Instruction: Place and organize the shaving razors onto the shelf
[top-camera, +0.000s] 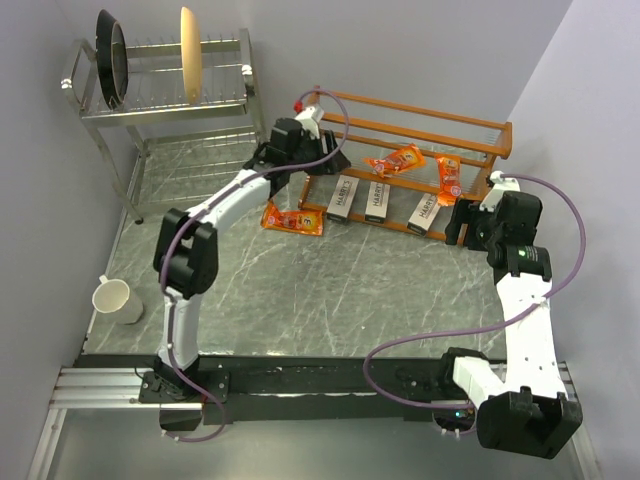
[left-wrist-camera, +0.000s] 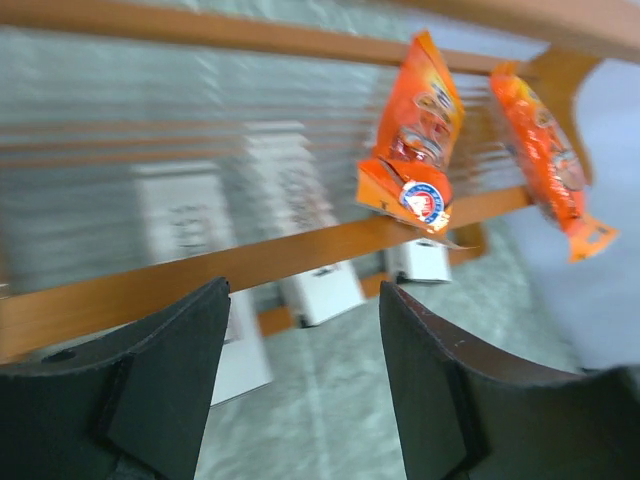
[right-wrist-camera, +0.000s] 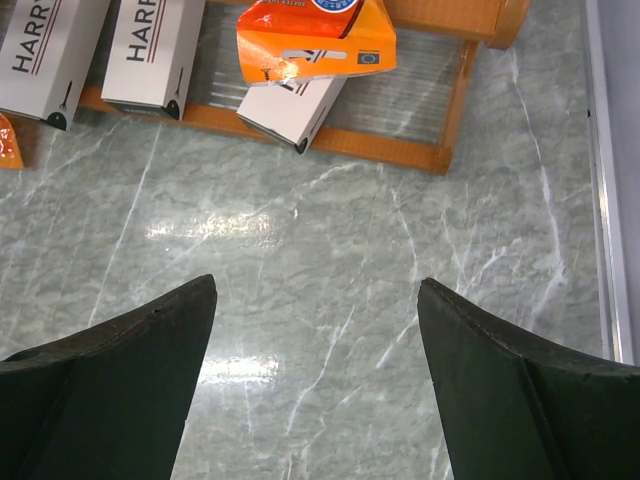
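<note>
The wooden shelf (top-camera: 405, 125) stands at the back centre. Three pale "HARRY'S" boxes (top-camera: 343, 198) (top-camera: 377, 201) (top-camera: 427, 212) lie side by side on its bottom tier. Two orange packs (top-camera: 396, 160) (top-camera: 449, 175) rest on its middle rails. A third orange pack (top-camera: 293, 218) lies on the table by the shelf's left end. My left gripper (top-camera: 333, 160) is open and empty at the shelf's left end, above the third pack. Its wrist view shows the rail (left-wrist-camera: 120, 295), the blurred boxes (left-wrist-camera: 190, 220) and both packs (left-wrist-camera: 415, 130) (left-wrist-camera: 545, 160). My right gripper (top-camera: 456, 226) is open and empty over bare table, just right of the boxes (right-wrist-camera: 155, 45).
A steel dish rack (top-camera: 160, 100) at the back left holds a dark pan (top-camera: 112, 60) and a pale round board (top-camera: 190, 55). A white mug (top-camera: 115, 298) stands at the left front. Walls close in on both sides of the table.
</note>
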